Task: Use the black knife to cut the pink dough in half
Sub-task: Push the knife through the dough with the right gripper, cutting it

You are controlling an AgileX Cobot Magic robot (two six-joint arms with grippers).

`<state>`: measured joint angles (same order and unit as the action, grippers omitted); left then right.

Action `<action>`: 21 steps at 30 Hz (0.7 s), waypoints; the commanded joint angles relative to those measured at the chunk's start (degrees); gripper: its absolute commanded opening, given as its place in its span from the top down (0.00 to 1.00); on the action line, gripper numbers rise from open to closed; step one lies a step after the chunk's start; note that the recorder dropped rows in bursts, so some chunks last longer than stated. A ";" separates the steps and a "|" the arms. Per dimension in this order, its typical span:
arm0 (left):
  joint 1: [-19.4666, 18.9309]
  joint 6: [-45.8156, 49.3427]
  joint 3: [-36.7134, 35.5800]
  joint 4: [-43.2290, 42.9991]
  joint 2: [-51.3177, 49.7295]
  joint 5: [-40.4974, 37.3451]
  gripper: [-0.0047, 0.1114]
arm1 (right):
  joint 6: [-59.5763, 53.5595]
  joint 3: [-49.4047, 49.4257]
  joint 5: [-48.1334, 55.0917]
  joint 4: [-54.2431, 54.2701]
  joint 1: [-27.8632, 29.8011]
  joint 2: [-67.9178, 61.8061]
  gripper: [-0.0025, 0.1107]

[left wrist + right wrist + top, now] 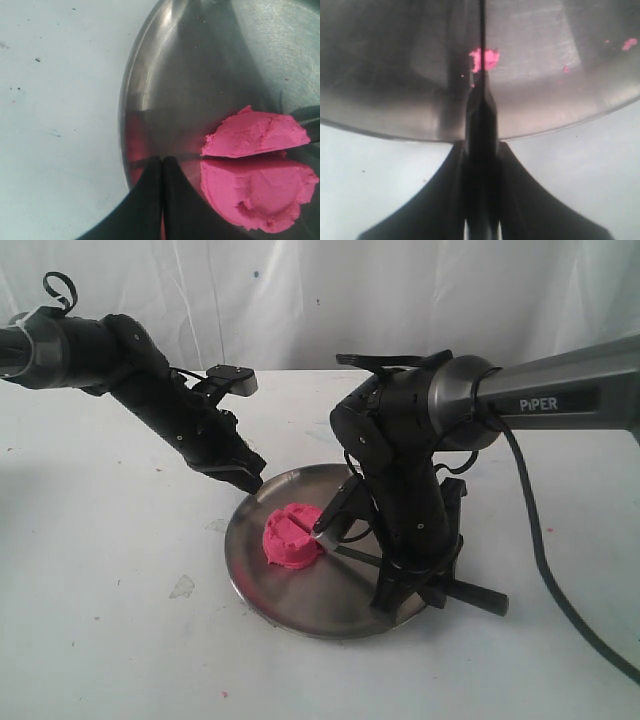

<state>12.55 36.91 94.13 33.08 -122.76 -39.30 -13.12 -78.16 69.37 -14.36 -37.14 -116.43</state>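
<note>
The pink dough [290, 536] lies on the left part of the steel plate [300, 608]. A straight slit divides it into two halves [256, 135] [257, 192] that rest side by side. My left gripper [247, 476] hovers shut and empty over the plate's far left rim, just beside the dough [162, 162]. My right gripper [398, 588] points down at the plate's right side, shut on the black knife [470, 592]. The handle sticks out to the right, and the blade tip ends near the dough. In the right wrist view the knife [481, 125] runs edge-on between the fingers [481, 150].
Pink crumbs [485, 59] stick to the plate [545, 60] near the blade. The plate sits on a white table [100, 640] marked with faint smears [182, 587]. A black cable [545, 570] hangs from the right arm down to the table.
</note>
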 commanded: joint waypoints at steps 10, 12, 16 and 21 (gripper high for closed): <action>0.14 -0.10 -0.19 1.37 0.47 -1.11 0.96 | -0.21 -0.04 -1.29 -0.64 0.05 -0.01 0.98; 0.14 -0.10 -0.19 1.37 0.47 -1.11 0.96 | 0.48 -0.04 -2.35 -0.74 0.05 -0.01 0.98; 0.14 -0.10 -0.19 1.35 0.47 -1.24 0.96 | 1.53 -0.04 -3.95 -0.96 0.05 -0.01 0.98; 0.14 -0.10 -0.19 1.35 0.47 -1.24 0.96 | 3.95 -0.04 -4.87 -2.60 0.05 -0.01 0.98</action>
<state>12.55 36.91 94.13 33.31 -122.76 -39.30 -11.25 -78.16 65.31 -15.36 -37.14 -116.43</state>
